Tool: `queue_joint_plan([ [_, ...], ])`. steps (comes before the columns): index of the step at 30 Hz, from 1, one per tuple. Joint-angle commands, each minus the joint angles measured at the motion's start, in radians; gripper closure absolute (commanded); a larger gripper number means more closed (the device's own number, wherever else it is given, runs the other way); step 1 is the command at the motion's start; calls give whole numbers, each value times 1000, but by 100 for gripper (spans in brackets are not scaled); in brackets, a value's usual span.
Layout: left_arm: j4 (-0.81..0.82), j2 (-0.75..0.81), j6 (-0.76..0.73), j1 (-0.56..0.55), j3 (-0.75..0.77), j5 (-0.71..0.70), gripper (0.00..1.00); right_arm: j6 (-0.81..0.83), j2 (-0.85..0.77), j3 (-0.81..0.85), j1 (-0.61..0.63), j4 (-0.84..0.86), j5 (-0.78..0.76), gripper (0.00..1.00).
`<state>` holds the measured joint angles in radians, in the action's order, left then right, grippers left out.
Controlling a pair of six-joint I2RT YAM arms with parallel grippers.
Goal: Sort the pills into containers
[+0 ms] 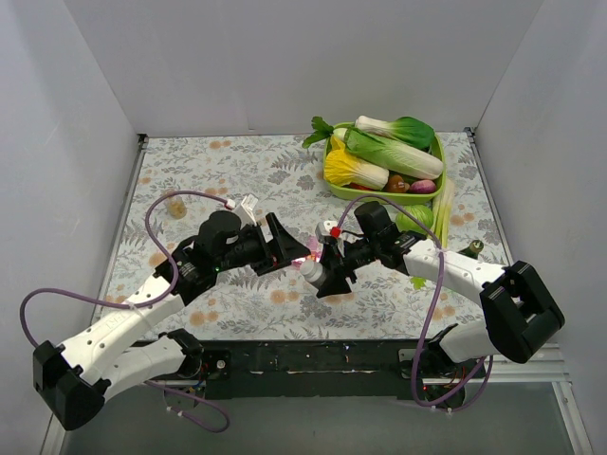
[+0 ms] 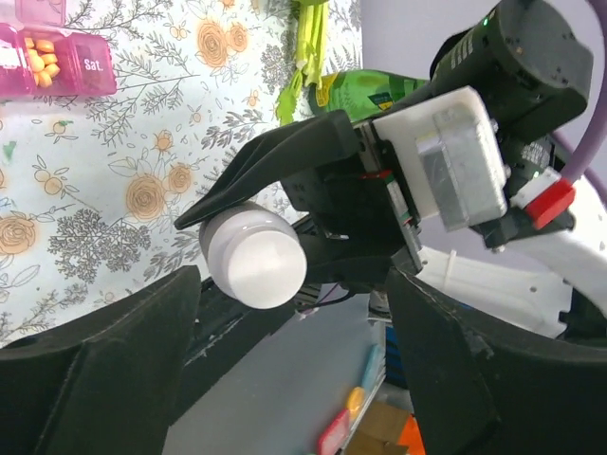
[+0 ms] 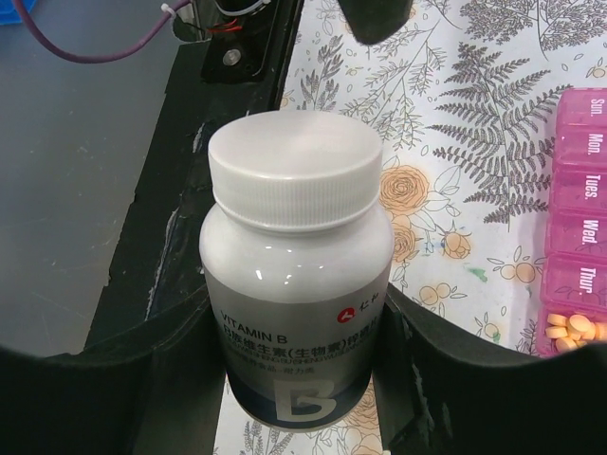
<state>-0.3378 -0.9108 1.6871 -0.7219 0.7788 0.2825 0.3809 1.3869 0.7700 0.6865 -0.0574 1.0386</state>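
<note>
My right gripper (image 1: 327, 275) is shut on a white-capped Vitamin B bottle (image 1: 311, 272) and holds it tilted above the floral table. In the right wrist view the bottle (image 3: 296, 265) fills the space between the fingers of my right gripper (image 3: 299, 308). My left gripper (image 1: 289, 249) is open, and the bottle's cap (image 2: 254, 254) sits just ahead of the wide jaws of my left gripper (image 2: 294, 313). The pink pill-organizer strip (image 3: 579, 227) lies on the table beneath, with orange pills (image 3: 572, 330) in one open compartment. It also shows in the left wrist view (image 2: 57, 57). It is mostly hidden in the top view.
A green tray (image 1: 331, 182) of toy vegetables stands at the back right, with a green pod (image 1: 446, 210) beside it. A small tan jar (image 1: 175, 204) stands at the left. The black table front edge (image 1: 313, 355) lies close below the grippers.
</note>
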Motion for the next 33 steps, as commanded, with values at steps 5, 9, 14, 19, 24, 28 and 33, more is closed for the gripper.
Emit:
queue_joint_plan([
  [5, -95, -114, 69, -17, 131, -22, 31, 19, -20, 25, -1, -2, -9, 99],
  [9, -116, -140, 39, -27, 148, -31, 36, 21, -17, 25, -1, -2, -11, 99],
  [14, -178, -172, -3, -39, 172, -66, 41, 21, -12, 26, -1, -1, -11, 99],
  [19, -190, -204, -33, -53, 188, -54, 44, 21, -9, 28, -1, -2, -11, 99],
  [24, -187, -230, -52, -68, 206, -36, 45, 21, -8, 28, -1, -4, -11, 99],
  [28, -187, -237, -81, -74, 212, -35, 49, 23, -5, 28, -1, -4, -11, 99],
  [33, -188, -244, -153, -74, 215, -2, 75, 23, -8, 28, -1, -4, -9, 99],
])
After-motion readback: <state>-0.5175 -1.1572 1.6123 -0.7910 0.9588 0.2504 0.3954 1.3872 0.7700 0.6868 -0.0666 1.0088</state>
